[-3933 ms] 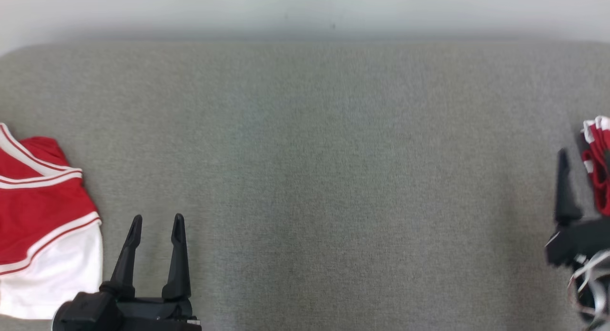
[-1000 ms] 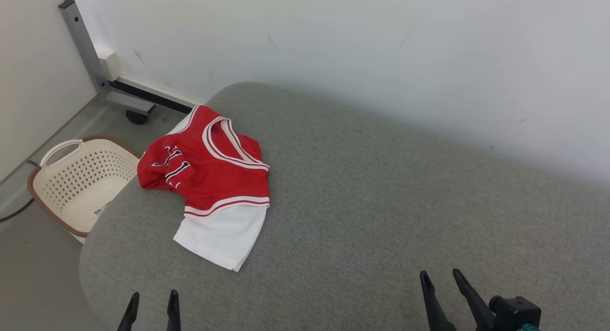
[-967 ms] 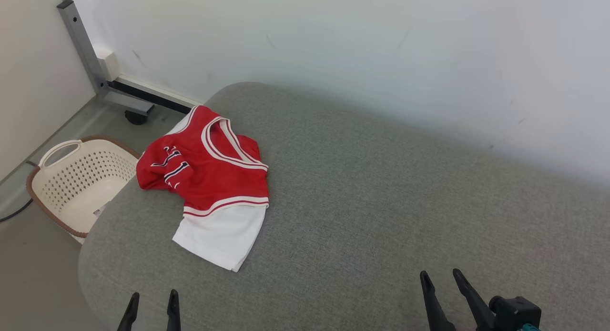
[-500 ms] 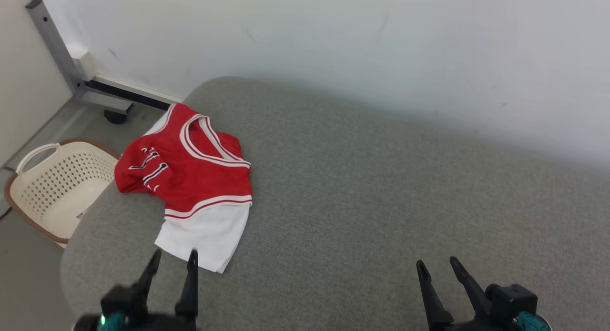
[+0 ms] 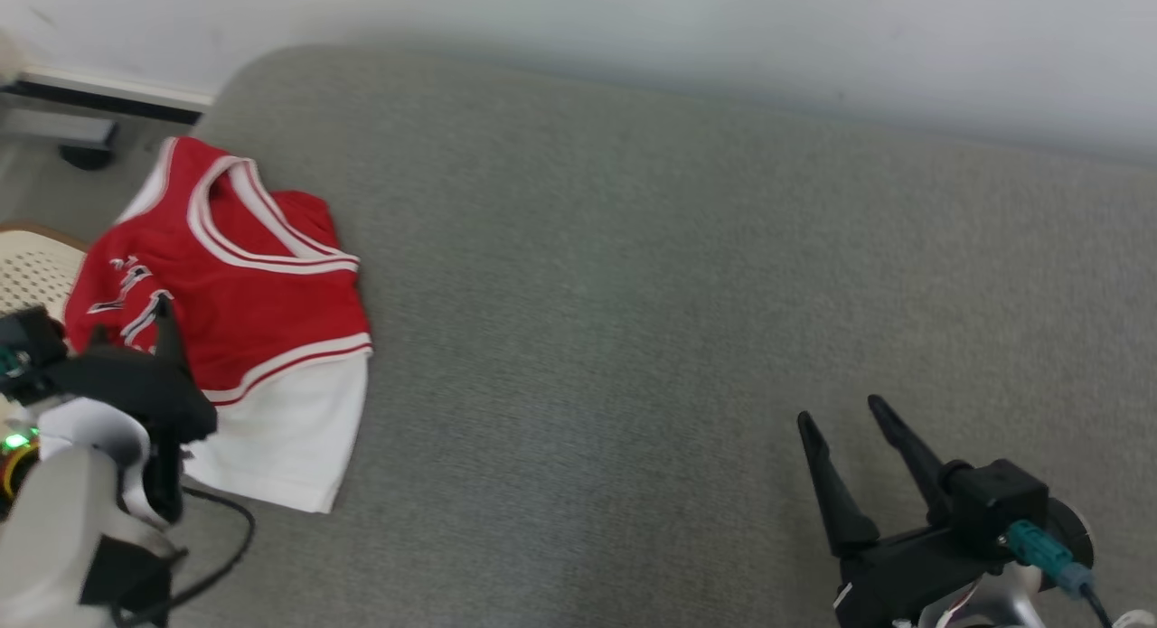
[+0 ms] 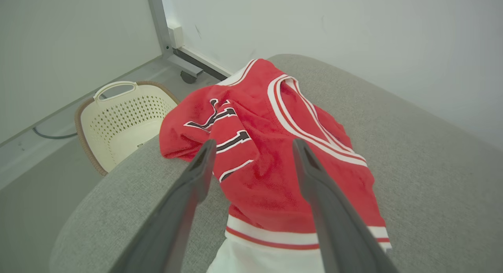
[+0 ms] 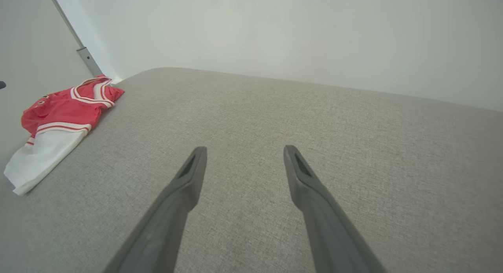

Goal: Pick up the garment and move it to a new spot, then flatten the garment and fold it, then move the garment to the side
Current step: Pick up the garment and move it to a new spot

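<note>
- Left hand (image 6: 253,143) — fingers spread wide, gripping nothing, pointing at the red part of the garment (image 6: 271,178); it sits at 8 o'clock in the head view.
- Right hand (image 5: 839,409) — equally wide and empty, at 5 o'clock over the bare grey cushion (image 5: 633,294).
- The garment, a red-and-white jersey, lies rumpled at 9 o'clock by the cushion's rounded end.
- A cream basket (image 6: 118,116) stands on the floor just beyond that end.

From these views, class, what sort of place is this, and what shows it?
Probably a laundry-folding workspace: a red-and-white jersey lies on a grey padded surface by a white wall, with a cream laundry basket beside it.
</note>
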